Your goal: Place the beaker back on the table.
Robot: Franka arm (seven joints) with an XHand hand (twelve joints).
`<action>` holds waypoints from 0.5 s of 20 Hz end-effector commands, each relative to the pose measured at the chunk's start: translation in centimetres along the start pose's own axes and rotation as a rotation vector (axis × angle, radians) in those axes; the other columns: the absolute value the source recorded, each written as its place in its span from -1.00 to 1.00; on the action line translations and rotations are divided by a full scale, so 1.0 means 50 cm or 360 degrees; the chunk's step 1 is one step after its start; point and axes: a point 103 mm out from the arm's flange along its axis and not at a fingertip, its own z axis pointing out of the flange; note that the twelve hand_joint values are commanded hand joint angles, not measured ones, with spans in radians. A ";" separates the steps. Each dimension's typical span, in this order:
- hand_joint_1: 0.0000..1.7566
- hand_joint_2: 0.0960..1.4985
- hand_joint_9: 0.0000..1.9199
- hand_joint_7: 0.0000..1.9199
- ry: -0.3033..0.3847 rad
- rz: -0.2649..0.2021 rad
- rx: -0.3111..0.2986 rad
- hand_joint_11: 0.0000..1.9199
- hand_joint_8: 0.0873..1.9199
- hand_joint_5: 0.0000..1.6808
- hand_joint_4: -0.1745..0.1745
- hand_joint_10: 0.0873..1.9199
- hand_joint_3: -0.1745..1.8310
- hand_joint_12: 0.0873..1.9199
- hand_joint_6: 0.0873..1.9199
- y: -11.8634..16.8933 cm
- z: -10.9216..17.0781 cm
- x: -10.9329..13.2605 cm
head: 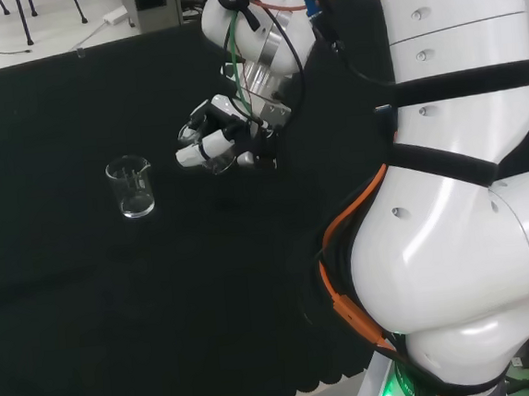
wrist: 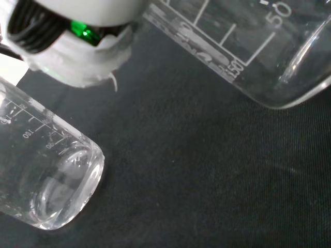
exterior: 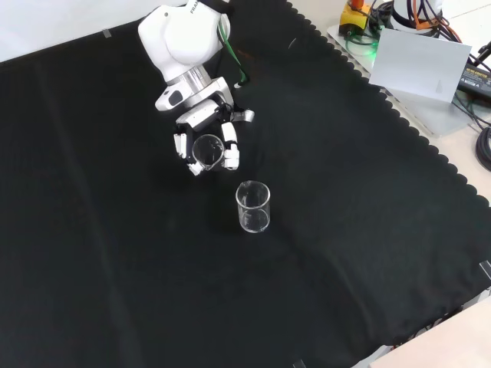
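Hand fingers clamped round tilted beaker above bench; next, right it and lower beside standing beaker

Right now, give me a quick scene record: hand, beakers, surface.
hand: above the cloth, fingers curled round a clear beaker
held beaker: in the hand, off the cloth, tilted
second beaker: upright on the cloth, apart from the hand, looks empty
surface: black cloth over the bench
task status: held beaker not yet set down
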 end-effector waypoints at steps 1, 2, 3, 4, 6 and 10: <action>0.29 -0.20 0.29 0.46 0.0003 0.0009 0.0017 0.13 -0.68 0.33 -0.04 -0.31 -0.02 -0.03 0.00 -0.002 0.007 -0.004; 0.29 -0.20 0.27 0.44 0.0008 0.0011 0.0021 0.10 -0.65 0.33 -0.06 -0.28 -0.01 -0.01 0.01 -0.002 0.008 -0.004; 0.29 -0.21 0.24 0.41 0.0012 0.0011 0.0021 0.08 -0.60 0.33 -0.06 -0.25 0.00 0.01 0.02 -0.003 0.009 -0.004; 0.29 -0.22 0.21 0.37 0.0019 0.0009 0.0029 0.04 -0.55 0.33 -0.03 -0.24 0.01 0.03 0.02 -0.003 0.008 -0.004; 0.27 -0.24 0.10 0.26 0.0029 0.0007 0.0038 -0.21 -0.50 0.34 0.40 -0.28 0.03 0.16 0.03 -0.003 0.008 -0.003; 0.25 -0.26 -0.09 0.06 0.0058 -0.0007 0.0028 -0.64 -0.45 0.34 0.96 -0.43 0.07 0.34 0.05 -0.005 0.005 0.002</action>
